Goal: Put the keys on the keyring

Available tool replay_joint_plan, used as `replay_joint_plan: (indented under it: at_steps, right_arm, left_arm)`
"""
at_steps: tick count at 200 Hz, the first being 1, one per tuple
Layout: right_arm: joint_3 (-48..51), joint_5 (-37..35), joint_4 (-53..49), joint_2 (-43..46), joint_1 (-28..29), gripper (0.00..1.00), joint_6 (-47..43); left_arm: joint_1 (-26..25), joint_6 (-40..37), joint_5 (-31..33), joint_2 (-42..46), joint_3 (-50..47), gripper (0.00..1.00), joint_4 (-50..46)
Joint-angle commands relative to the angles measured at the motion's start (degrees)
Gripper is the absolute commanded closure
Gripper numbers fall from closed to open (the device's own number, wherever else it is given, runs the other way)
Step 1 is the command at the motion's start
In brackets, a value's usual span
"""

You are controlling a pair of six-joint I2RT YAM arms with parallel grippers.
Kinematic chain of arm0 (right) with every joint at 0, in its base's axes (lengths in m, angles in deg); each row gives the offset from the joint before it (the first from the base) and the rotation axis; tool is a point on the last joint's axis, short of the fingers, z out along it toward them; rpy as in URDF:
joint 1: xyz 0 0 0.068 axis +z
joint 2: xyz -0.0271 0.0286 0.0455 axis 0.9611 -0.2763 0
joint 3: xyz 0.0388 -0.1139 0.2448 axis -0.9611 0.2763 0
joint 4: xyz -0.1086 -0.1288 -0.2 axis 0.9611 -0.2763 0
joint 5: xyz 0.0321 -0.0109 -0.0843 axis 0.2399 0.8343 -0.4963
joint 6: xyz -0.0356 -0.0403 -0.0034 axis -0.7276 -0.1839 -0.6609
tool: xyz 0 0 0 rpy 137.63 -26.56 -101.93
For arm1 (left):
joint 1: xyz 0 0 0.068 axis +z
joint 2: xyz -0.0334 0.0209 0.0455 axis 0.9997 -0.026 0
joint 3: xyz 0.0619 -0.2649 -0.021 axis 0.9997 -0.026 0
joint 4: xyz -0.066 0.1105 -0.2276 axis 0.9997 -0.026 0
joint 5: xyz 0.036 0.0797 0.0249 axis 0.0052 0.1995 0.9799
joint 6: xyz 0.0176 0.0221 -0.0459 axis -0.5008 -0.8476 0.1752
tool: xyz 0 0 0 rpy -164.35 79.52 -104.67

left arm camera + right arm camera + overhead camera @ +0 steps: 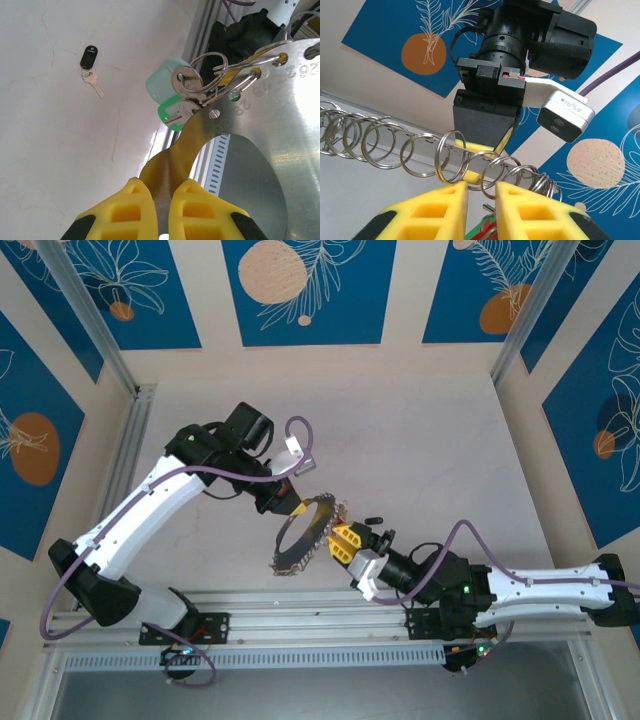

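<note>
The keyring (280,115) is a thin, stiff metal hoop: light, smooth and slippery on its flat face. It is best held by the rim, flat between the pads, as I judge. The left gripper (161,189) is closed on this rim and holds the hoop in the air above the worktop (45,150). Small rings (451,155) hang loose along the edge and will swing easily. A green key (172,112) hangs on one of them.

The right gripper (481,192) is at the far side of the hoop, touching or almost touching the row of rings. Its fingers stand a little apart; I cannot tell if they pinch something.

The black key (90,57) lies flat on the worktop, apart from both grippers. It is tiny and light, so its plastic head seems the better place to take.
</note>
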Motion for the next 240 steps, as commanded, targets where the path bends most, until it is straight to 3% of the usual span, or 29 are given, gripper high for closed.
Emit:
replay_joint_plan:
  at_steps: [1,240]
  right_arm:
    - [-1.8,-0.9,2.8,-0.5,-0.4,0.82,-0.8]
    - [-3.1,2.1,0.2,2.4,-1.5,0.81,0.8]
  left_arm:
    - [0.2,0.9,-3.3,1.9,1.3,1.0,0.0]
    - [0.8,1.0,-3.3,2.4,1.3,1.0,-0.1]
